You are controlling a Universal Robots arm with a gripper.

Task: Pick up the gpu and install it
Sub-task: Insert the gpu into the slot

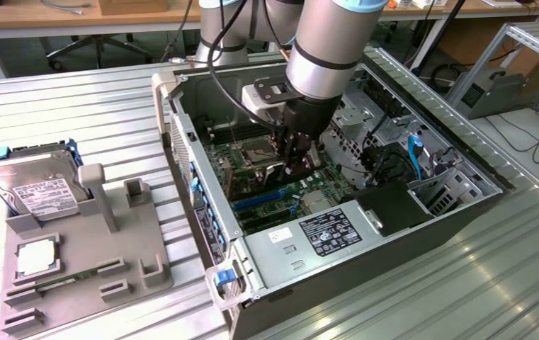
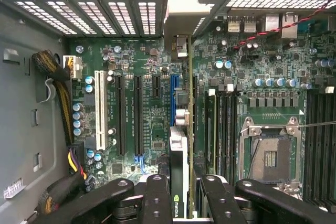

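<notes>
Fingers [image 2: 156,198] grip the gpu [image 2: 178,182], edge-on, its faces hidden.

Soft, even light falls from above in the exterior view. The ribbed counter [image 1: 80,113] shines pale with mild glare, and the arm [image 1: 336,42] shades the inside of the case [image 1: 189,142], leaving the board [image 1: 250,152] dim. In the wrist view the board is brightly lit, the vent grilles [image 2: 89,17] wash out white, and the gpu [image 2: 178,192] edge glints between the dark jaws.
</notes>
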